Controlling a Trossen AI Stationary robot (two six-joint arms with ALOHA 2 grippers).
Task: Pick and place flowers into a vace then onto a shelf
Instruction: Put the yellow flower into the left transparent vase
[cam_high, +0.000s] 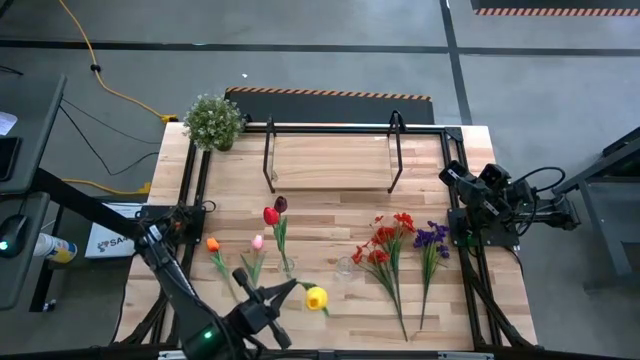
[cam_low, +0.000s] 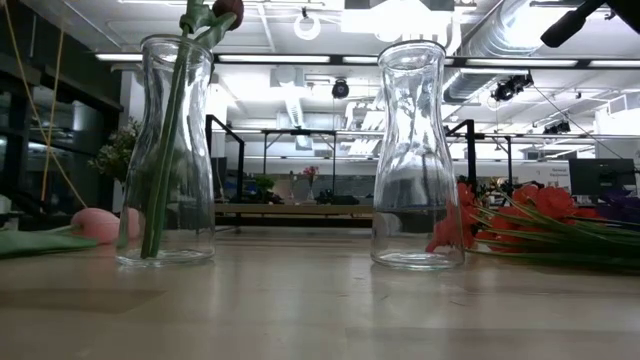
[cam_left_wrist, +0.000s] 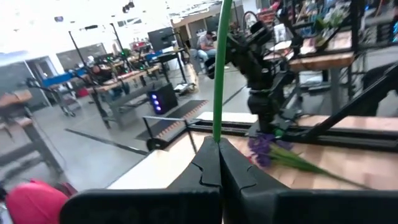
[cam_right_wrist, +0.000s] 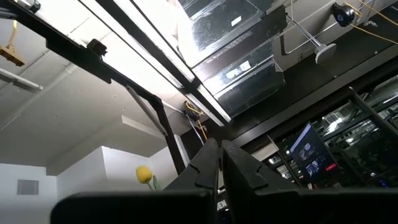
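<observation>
Left claw clenched on a yellow tulip's stem, right claw parked shut at the table's far right.

The left gripper (cam_high: 283, 291) is held high over the table's near edge, its fingers (cam_left_wrist: 208, 163) pinched tight on the green stem of the yellow tulip (cam_high: 316, 298), whose bloom hangs just to its right. One glass vase (cam_low: 167, 150) already holds the red and maroon tulips (cam_high: 274, 212); a second, empty vase (cam_low: 419, 155) stands beside it. An orange tulip (cam_high: 213, 245) and a pink tulip (cam_high: 257, 243) lie flat on the planks to the left, red sprays (cam_high: 388, 245) and purple sprays (cam_high: 431, 240) to the right. The shelf (cam_high: 331, 160) stands bare at the back, next to a potted plant (cam_high: 214, 121). The right gripper (cam_high: 455, 176), fingers (cam_right_wrist: 207, 165) pressed together on nothing, points upward beside the shelf.
</observation>
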